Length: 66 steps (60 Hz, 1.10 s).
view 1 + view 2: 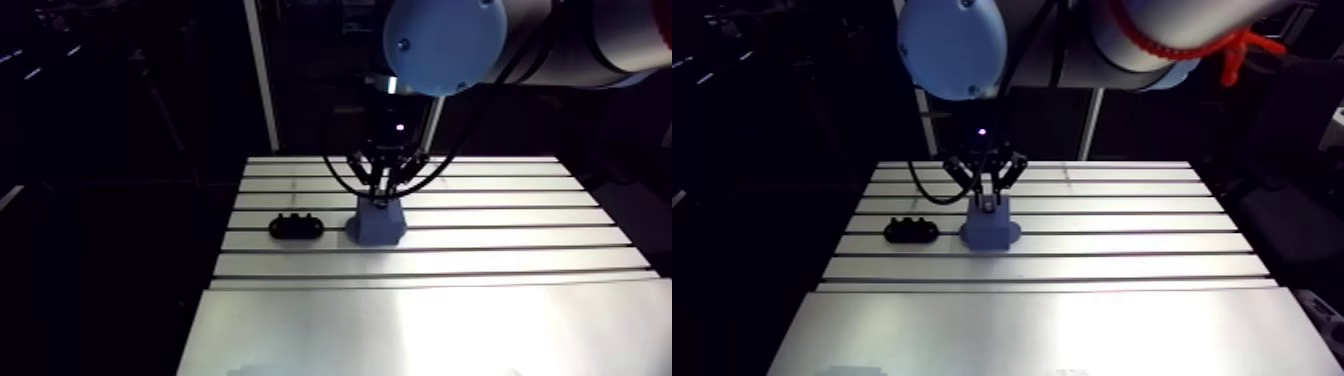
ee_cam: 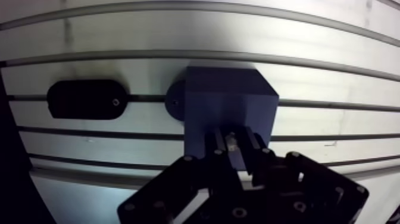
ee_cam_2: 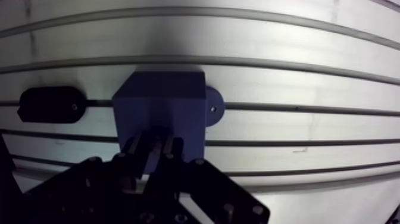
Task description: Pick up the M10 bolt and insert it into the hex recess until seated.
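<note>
A blue block (image 2: 229, 98) with round base tabs stands on the slotted table (image 1: 500, 215). My gripper (image 2: 233, 138) is directly over the block, its tips at the block's top face. The two fingers (image 2: 215, 143) are drawn close together on a small pale metal piece, the M10 bolt (image 2: 233, 140), which points down into the block. The hex recess is hidden beneath the fingers and bolt. In the arm view the gripper (image 1: 380, 200) comes straight down onto the block (image 1: 376, 230).
A black oval holder (image 1: 296, 226) lies on the table just beside the block, also visible in the wrist view as a black oval holder (image 2: 86, 99). Slots run across the table. The table's front part is a plain bright sheet (image 1: 430, 330).
</note>
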Each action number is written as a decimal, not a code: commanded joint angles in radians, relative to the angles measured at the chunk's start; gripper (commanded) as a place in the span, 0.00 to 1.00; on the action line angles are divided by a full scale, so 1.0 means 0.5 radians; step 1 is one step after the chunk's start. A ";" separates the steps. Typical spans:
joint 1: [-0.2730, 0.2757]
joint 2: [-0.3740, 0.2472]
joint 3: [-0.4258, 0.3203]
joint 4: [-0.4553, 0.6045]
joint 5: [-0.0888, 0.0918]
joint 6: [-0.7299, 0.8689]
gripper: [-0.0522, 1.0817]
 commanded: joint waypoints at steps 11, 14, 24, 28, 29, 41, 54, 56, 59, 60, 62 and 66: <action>0.003 -0.002 -0.046 0.029 -0.024 -0.317 0.69; 0.003 -0.002 -0.047 0.029 -0.027 -0.348 0.69; 0.003 0.001 -0.041 0.032 -0.036 -0.484 0.69; 0.006 0.001 -0.029 0.032 -0.036 -0.547 0.69; 0.006 0.001 -0.029 0.032 -0.036 -0.547 0.69; 0.039 -0.002 -0.016 0.032 -0.036 -0.625 0.69; 0.046 -0.002 -0.010 0.029 -0.036 -0.678 0.69; 0.046 -0.002 -0.007 0.029 -0.034 -0.696 0.69; 0.046 -0.002 -0.007 0.029 -0.033 -0.703 0.69; 0.046 -0.002 -0.007 0.029 -0.036 -0.706 0.69; 0.046 -0.002 -0.007 0.029 -0.036 -0.709 0.69; 0.046 -0.002 -0.007 0.029 -0.036 -0.713 0.69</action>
